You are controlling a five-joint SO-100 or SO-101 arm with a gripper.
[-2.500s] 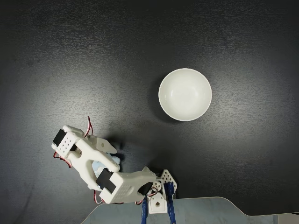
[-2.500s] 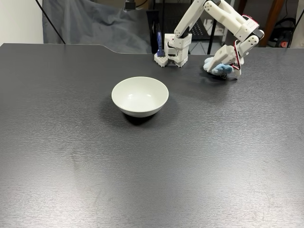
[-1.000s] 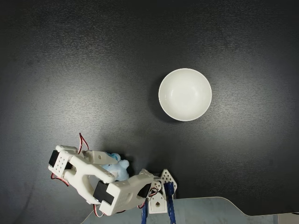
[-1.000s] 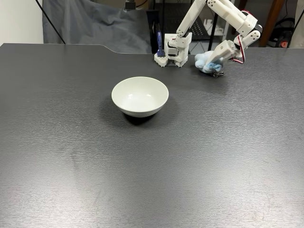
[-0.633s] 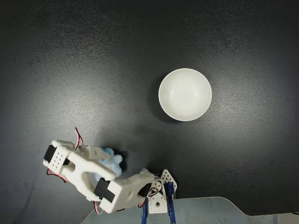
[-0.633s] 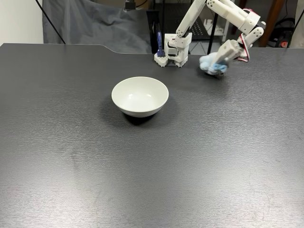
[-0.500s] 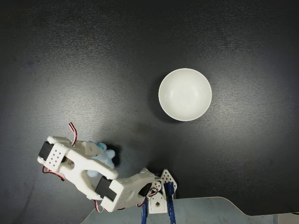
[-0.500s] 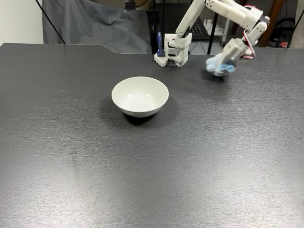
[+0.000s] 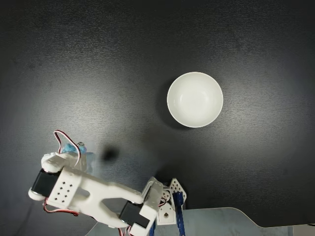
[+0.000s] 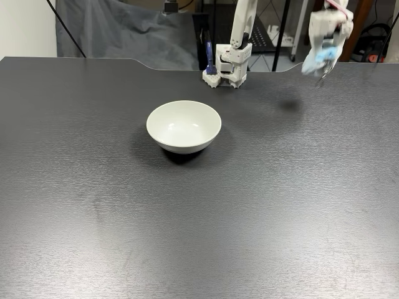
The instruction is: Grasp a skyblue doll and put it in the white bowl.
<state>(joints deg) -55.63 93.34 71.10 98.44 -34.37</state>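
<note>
Gripper (image 9: 78, 153): raised at lower left in a fixed view, fingers clamped on the skyblue doll (image 10: 319, 59), which hangs clear above the table (image 10: 199, 218).
White bowl (image 9: 195, 100): empty, well apart to the right.
Risk: the soft, fluffy doll could slip during the swing, or drop outside the rim.

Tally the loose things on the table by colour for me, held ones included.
Pale blue: 1, the skyblue doll, held up in the gripper.
White: 1, the white bowl, nothing in it.
Total: 2.
</note>
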